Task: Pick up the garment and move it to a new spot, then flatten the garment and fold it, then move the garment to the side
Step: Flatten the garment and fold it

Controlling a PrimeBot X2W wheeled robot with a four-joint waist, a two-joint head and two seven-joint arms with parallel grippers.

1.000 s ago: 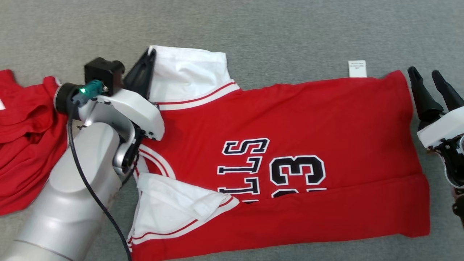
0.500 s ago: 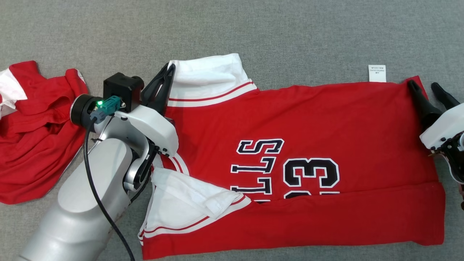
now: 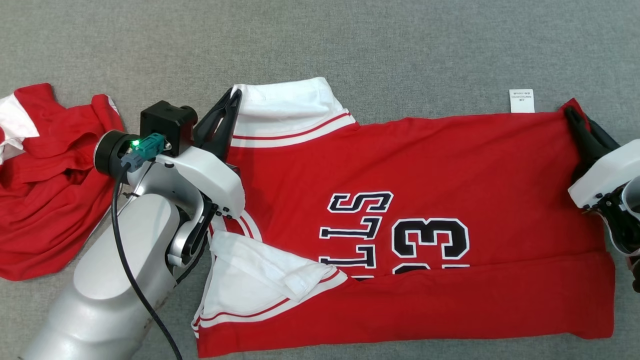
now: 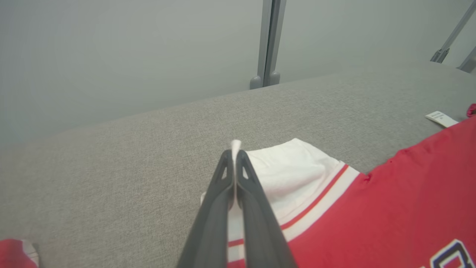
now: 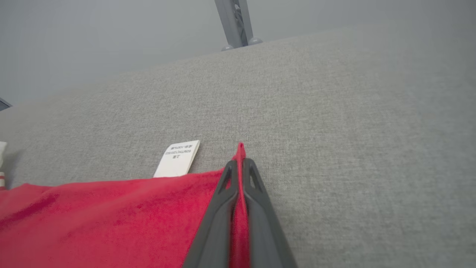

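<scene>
A red jersey (image 3: 425, 165) with white sleeves and black lettering lies flat on the grey surface, its near long edge folded over. My left gripper (image 3: 234, 97) is shut on the far white sleeve's (image 3: 285, 107) corner; white cloth (image 4: 235, 146) pokes out between its fingers (image 4: 223, 186). At the right, my right gripper (image 3: 575, 112) is shut on the jersey's far hem corner, and red fabric (image 5: 241, 149) sticks up past its fingertips (image 5: 228, 175). The near white sleeve (image 3: 250, 280) lies folded inward.
A second, crumpled red garment (image 3: 45, 185) lies at the left beside my left arm. A white care label (image 3: 521, 100) sticks out from the jersey's far edge. Beyond the grey surface stand a pale wall and metal posts (image 4: 268, 41).
The camera shifted between the earliest frame and now. My right gripper went from open beside the hem corner to shut on it. The left gripper keeps hold of the sleeve.
</scene>
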